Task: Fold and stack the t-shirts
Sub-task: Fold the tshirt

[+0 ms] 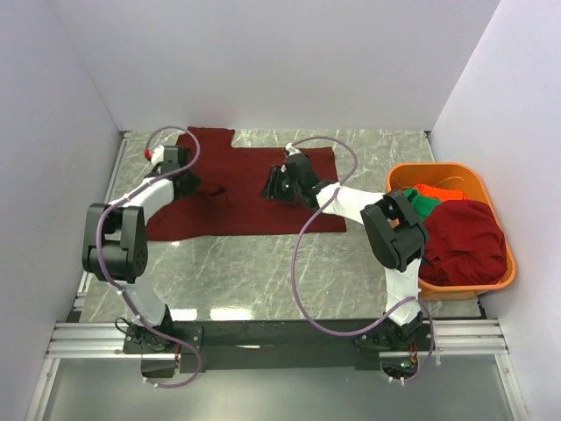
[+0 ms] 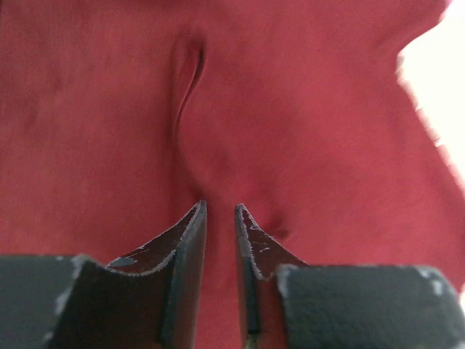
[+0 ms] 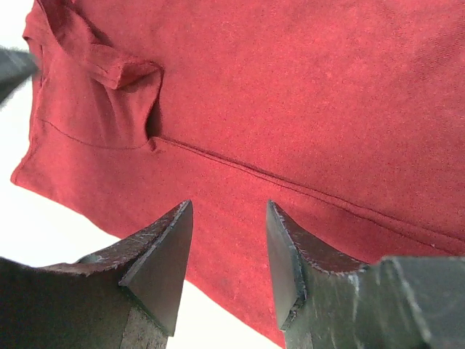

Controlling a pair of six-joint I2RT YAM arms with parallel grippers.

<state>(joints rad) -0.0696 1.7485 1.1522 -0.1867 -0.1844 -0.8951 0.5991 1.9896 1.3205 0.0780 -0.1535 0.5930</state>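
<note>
Maroon t-shirt [image 1: 245,210] lies spread for folding; my left gripper [image 2: 220,209], near-closed, is empty above it; right gripper [image 3: 229,207] gapes empty over the hem.

1. The maroon t-shirt [image 1: 245,206] lies partly under the left arm [image 1: 131,219] and the right arm [image 1: 351,203] in the top view. Each wrist view shows only part of it.
2. The left gripper [image 2: 219,211] leaves a narrow gap between its tips. They pinch no cloth.
3. The green t-shirt [image 1: 422,204] shows as a small patch. The right arm and a dark red t-shirt [image 1: 465,241] cover the rest.
4. The orange-red t-shirt [image 1: 436,190] shows one strip only.
5. A dark blurred object [image 3: 13,67], cut off by the right wrist view's left edge, is unidentifiable.
</note>
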